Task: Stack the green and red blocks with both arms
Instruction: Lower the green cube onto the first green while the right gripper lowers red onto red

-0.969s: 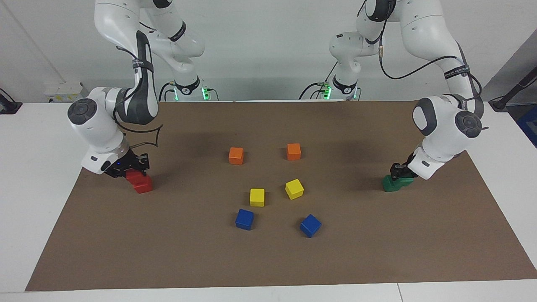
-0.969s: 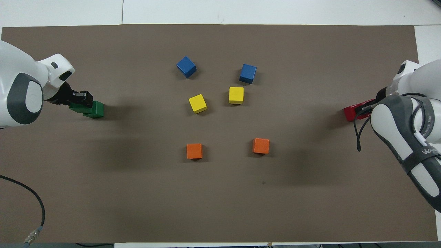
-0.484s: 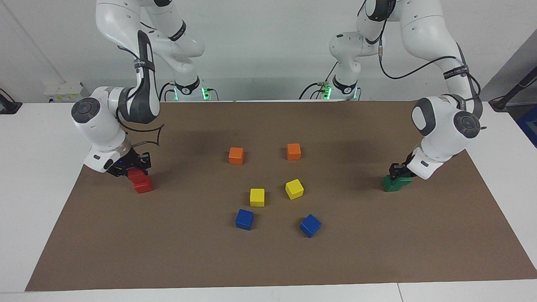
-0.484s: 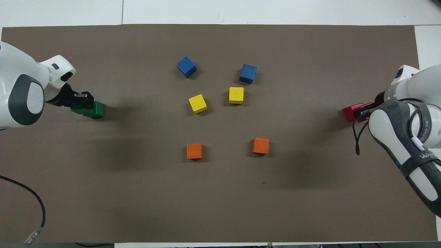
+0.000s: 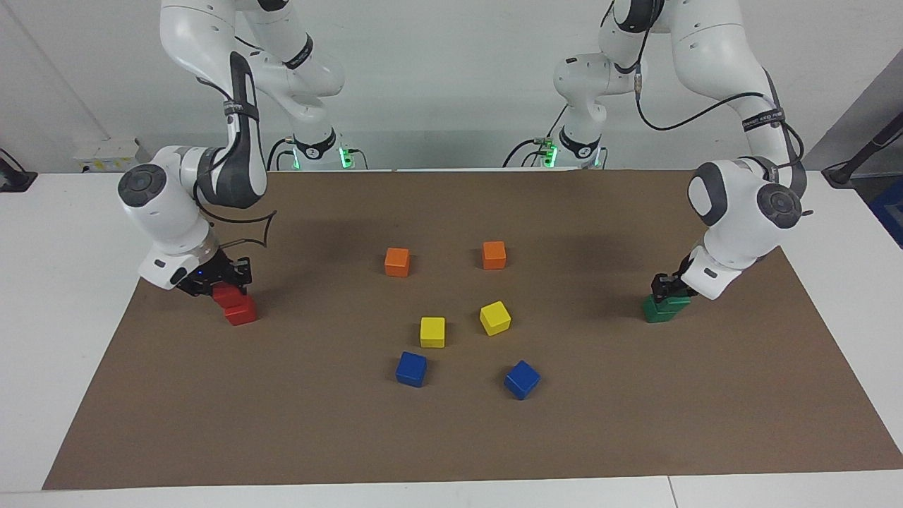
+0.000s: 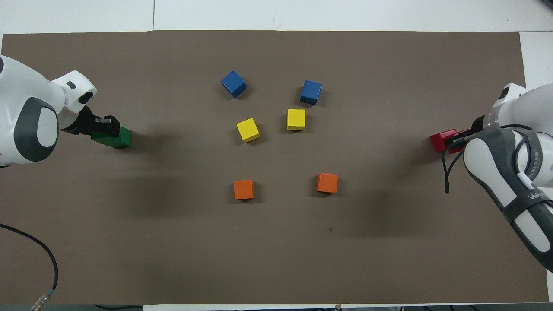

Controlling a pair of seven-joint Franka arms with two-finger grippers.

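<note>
At the right arm's end of the mat, a red block (image 5: 243,314) lies on the mat. My right gripper (image 5: 224,285) is shut on a second red block (image 5: 226,295), held on top of the first one and offset toward the table's end. In the overhead view the red blocks (image 6: 440,140) peek out from under the right gripper (image 6: 457,138). At the left arm's end, a green block (image 5: 656,315) lies on the mat. My left gripper (image 5: 667,288) is shut on a second green block (image 5: 679,303), which rests askew over the first one (image 6: 119,137).
Two orange cubes (image 5: 397,261) (image 5: 494,255), two yellow cubes (image 5: 432,331) (image 5: 494,317) and two blue cubes (image 5: 411,368) (image 5: 522,379) sit in the middle of the brown mat (image 5: 451,437). White table surrounds the mat.
Both grippers have shifted their held blocks a little further over the lower blocks. The green pair now overlaps more from overhead. The other cubes have not moved.
</note>
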